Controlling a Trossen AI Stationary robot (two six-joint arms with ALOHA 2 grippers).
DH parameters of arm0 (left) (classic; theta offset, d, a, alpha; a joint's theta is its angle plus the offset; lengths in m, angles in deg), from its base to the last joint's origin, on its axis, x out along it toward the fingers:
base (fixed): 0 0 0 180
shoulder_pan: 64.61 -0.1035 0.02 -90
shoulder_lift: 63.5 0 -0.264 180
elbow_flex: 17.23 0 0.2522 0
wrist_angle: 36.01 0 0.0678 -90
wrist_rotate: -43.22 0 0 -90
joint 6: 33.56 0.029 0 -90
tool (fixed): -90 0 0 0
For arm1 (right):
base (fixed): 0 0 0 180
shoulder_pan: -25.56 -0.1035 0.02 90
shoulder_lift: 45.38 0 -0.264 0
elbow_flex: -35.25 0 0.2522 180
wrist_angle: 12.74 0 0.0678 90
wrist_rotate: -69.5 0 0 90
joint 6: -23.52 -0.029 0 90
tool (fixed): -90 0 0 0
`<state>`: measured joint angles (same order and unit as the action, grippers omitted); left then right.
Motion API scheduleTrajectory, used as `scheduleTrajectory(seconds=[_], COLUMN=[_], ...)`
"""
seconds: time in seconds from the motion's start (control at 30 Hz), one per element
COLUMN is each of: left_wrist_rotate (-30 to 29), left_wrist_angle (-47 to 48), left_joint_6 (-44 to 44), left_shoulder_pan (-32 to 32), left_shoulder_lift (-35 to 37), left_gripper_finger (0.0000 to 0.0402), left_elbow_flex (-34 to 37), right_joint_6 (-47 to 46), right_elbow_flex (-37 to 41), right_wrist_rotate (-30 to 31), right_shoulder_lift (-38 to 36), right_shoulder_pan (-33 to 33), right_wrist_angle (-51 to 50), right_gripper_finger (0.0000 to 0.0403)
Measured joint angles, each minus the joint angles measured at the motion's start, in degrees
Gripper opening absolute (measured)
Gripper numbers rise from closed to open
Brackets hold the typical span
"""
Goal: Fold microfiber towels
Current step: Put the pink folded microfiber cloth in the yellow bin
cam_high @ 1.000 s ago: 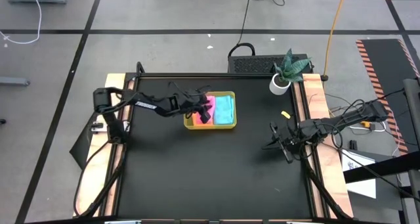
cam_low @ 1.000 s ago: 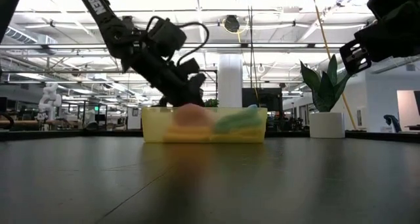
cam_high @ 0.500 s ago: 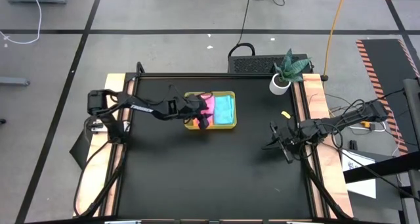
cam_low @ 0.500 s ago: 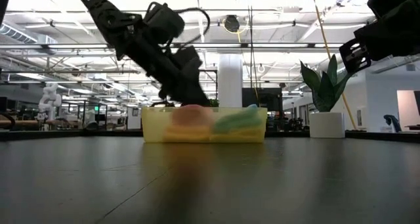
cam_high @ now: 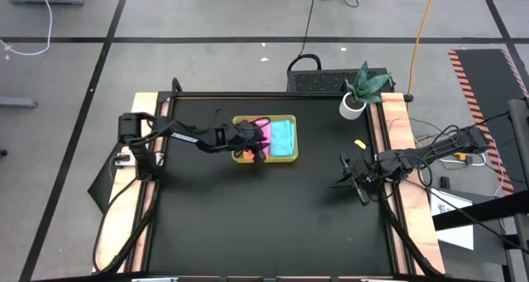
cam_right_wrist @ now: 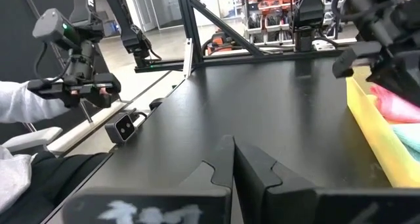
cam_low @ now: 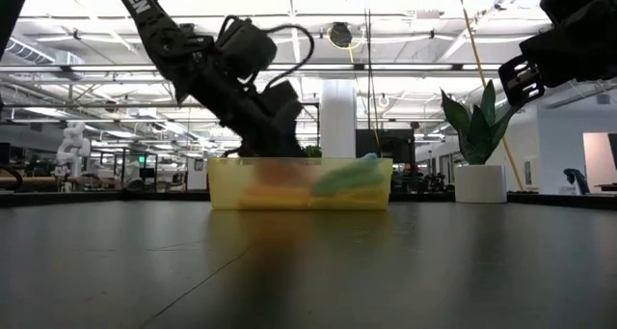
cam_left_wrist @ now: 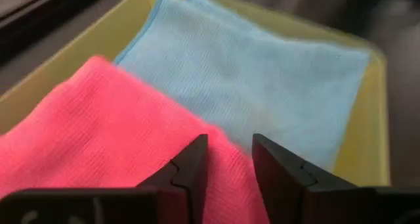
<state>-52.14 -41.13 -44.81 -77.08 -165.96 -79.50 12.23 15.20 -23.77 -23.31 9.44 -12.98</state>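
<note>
My left gripper (cam_left_wrist: 226,159) hung over tray (cam_high: 240,156) at table's 12 o'clock, jaws narrowly parted, empty, above pink towel (cam_left_wrist: 111,132); blue towel (cam_left_wrist: 262,73) beside it. Step: picking. Next: descend, pinch pink edge. Right gripper (cam_high: 351,183) idle at 3 o'clock, closed.

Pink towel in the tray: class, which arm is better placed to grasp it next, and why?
Left. The left gripper is open right over the pink towel in the tray; the right gripper waits near the table's right edge.
</note>
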Motion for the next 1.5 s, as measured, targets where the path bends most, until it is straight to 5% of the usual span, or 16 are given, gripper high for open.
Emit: scheduleTrajectory(seconds=[0.27, 0.43, 0.6, 0.9, 1.23, 1.5], left_wrist_rotate=[1.15, -3.82, -8.42, -6.59, -4.98, -4.11], left_wrist_angle=[0.57, -0.76, -0.44, -2.48, 0.33, 2.86], left_joint_6=[-3.99, -5.39, -5.88, -7.21, -7.28, -6.88], left_shoulder_pan=[-1.46, -4.01, -6.13, -6.21, -2.68, 0.23], left_shoulder_lift=[2.72, 2.93, 1.07, -1.73, 3.36, 0.02], left_gripper_finger=[0.0199, 0.0234, 0.021, 0.0139, 0.0134, 0.0133], left_elbow_flex=[-0.33, -0.45, -0.42, -0.44, -0.61, -0.55], right_joint_6=[0.0, 0.0, 0.0, 0.0, 0.0, 0.17], right_elbow_flex=[0.0, 0.0, -0.02, -0.02, -0.02, -0.02], right_wrist_rotate=[0.0, 0.04, 0.11, 0.04, 0.0, 0.07], right_shoulder_lift=[0.0, 0.01, 0.0, 0.0, 0.0, 0.0], right_shoulder_pan=[0.0, 0.0, 0.0, 0.01, 0.0, 0.0], right_wrist_angle=[-0.02, -0.02, -0.04, -0.11, -0.11, -0.03], right_gripper_finger=[0.0, 0.0, 0.0, 0.0, 0.0, 0.0])
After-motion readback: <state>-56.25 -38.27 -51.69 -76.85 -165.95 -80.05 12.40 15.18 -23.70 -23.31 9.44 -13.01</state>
